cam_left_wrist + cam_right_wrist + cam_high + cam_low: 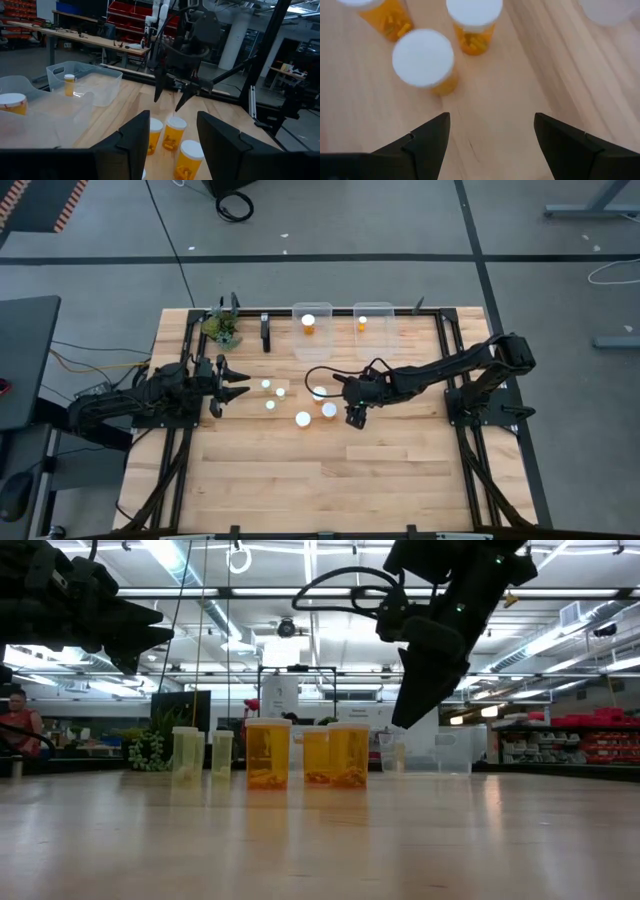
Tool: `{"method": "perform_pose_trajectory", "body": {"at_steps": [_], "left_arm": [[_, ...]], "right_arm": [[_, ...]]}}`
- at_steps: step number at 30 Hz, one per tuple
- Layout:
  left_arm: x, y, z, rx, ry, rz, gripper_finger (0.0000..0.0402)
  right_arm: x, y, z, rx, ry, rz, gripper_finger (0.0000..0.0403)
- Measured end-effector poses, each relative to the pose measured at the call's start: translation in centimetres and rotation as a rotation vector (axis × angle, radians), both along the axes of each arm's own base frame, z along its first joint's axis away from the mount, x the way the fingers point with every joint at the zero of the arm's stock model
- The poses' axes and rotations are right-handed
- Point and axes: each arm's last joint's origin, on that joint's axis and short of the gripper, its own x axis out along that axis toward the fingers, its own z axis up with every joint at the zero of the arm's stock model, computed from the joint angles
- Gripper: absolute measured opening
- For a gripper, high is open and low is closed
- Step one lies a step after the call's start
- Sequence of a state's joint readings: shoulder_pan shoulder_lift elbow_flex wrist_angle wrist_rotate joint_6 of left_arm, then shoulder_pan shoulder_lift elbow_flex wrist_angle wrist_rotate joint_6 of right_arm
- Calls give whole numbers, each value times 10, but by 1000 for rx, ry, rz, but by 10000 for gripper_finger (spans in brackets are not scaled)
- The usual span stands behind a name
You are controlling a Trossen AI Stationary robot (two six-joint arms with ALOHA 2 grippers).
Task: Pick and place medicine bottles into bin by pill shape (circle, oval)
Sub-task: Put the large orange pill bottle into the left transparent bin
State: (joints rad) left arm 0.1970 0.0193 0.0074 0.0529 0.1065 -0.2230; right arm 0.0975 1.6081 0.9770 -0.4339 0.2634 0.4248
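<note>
Wooden table (pixel 300 480) is carrying the medicine bottles w/ white caps. Three wide orange bottles are standing close together near the table's centre: one (pixel 319 393), one (pixel 329 410) and one (pixel 303 419). Three smaller caps are sitting to their left, just in front of the left arm: at (pixel 266 385), (pixel 280 392) and (pixel 270 404). In the low view two of these slim bottles (pixel 186 756) are looking pale beside the wide orange ones (pixel 267 753).

Two clear bins are standing at the far edge. Left bin (pixel 312 345) is holding one bottle (pixel 308 323), and right bin (pixel 373 340) is holding another (pixel 362 324).

Right gripper (pixel 357 416) is hovering above the table, just beside the three wide bottles on their right side. Its fingers (pixel 430 135) are spread wide apart and are holding nothing; the right wrist view is showing bare wood between them, w/ two wide bottles (pixel 423 60) and (pixel 474 22) ahead.

Left gripper (pixel 232 385) is waiting at the left side of the table, near the small bottles. Its fingers (pixel 132 137) are also apart and empty.

Small green plant (pixel 222 328) is sitting at the far left of the table. Person (pixel 18 730) is sitting in the room behind, far left in the low view.
</note>
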Motion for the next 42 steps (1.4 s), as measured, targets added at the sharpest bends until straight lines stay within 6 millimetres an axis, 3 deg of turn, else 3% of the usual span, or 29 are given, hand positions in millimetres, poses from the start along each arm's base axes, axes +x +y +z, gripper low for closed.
{"method": "perform_pose_trajectory", "body": {"at_steps": [8,15,22,33,42], "left_arm": [[0,0,0,0,0,0,172],[0,0,0,0,0,0,172],[0,0,0,0,0,0,172],[0,0,0,0,0,0,172],[0,0,0,0,-1,0,172]], "right_arm": [[-3,10,-19,50,-126,46,296],[5,28,-38,4,-142,84,296],[14,30,-64,-5,-103,80,297],[35,18,-41,28,-137,42,297],[42,18,-34,53,-177,64,297]]}}
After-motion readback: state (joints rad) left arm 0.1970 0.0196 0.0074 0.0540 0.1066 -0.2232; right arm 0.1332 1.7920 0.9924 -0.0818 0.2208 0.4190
